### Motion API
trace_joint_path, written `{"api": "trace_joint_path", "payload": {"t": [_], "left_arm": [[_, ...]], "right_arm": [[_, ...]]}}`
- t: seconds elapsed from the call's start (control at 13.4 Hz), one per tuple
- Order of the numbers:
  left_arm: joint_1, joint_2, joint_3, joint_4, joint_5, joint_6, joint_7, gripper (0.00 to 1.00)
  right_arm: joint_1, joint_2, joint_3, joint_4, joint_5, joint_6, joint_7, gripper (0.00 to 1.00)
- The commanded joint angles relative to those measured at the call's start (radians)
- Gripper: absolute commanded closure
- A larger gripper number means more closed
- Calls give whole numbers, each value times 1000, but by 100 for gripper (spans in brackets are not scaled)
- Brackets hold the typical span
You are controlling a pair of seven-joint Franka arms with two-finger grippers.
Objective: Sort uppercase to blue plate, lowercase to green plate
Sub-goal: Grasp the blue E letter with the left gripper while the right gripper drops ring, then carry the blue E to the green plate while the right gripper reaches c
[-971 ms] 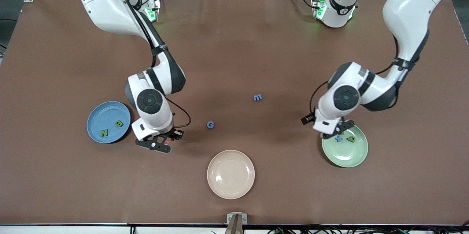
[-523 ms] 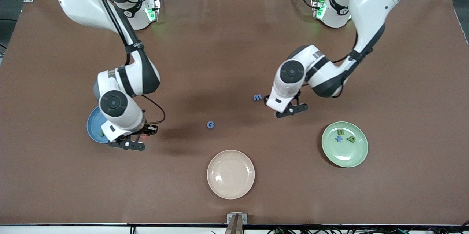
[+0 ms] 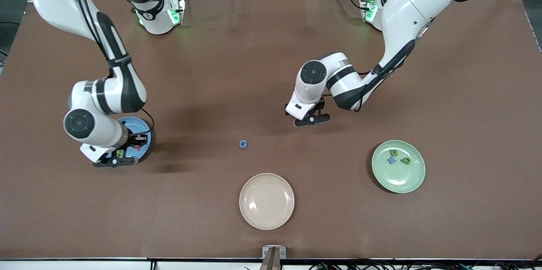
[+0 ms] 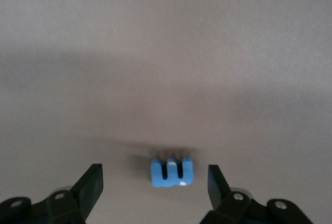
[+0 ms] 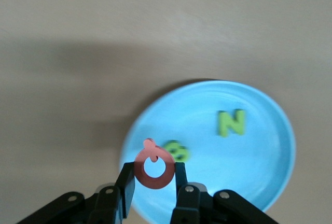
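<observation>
My right gripper (image 3: 134,146) is shut on the pink-red Q (image 5: 154,168) and holds it over the blue plate (image 3: 140,125), above the plate's rim (image 5: 249,175). The green N (image 5: 231,123) and green B (image 5: 176,151) lie in that plate. My left gripper (image 3: 308,118) is open, low over the blue m (image 4: 171,172), which lies on the table between its fingers (image 4: 92,185). The arm hides the m in the front view. The blue G (image 3: 242,144) lies on the table mid-way between the arms. The green plate (image 3: 400,181) holds the green u (image 3: 394,152), blue x (image 3: 391,160) and green q-like letter (image 3: 406,160).
A beige plate (image 3: 266,201) with nothing in it sits nearer the front camera than the G. The brown mat covers the whole table.
My right gripper carried the Q toward the right arm's end, from beside the blue plate to over it. My left gripper left the green plate and came down over the m.
</observation>
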Motion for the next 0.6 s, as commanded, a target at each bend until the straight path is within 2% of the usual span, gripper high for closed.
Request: {"api": "trace_joint_path", "payload": {"t": [0.0,0.07,0.22,0.3,0.37,0.45,0.52], "left_arm": [[-18,7,9,-3,42,26,-84,12],[-18,12,10,-3,62,26,-104,12],[-18,27,12,-1,85,26,-121,13],[-18,36,12,2,88,27,-121,14],[-20,41,12,5,88,27,-122,15],[-20,41,12,3,88,27,-124,18],[-20,41,12,3,88,27,-129,20]], "right_arm": [[-95,-32,22,-71,35,33,-188,93],[-118,-32,22,-83,36,36,-233,91],[-135,-8,21,-91,36,36,-256,80],[-135,7,21,-92,36,36,-256,62],[-133,11,21,-92,36,35,-256,37],[-130,11,22,-89,36,33,-255,18],[-126,6,25,-81,37,32,-253,12]]}}
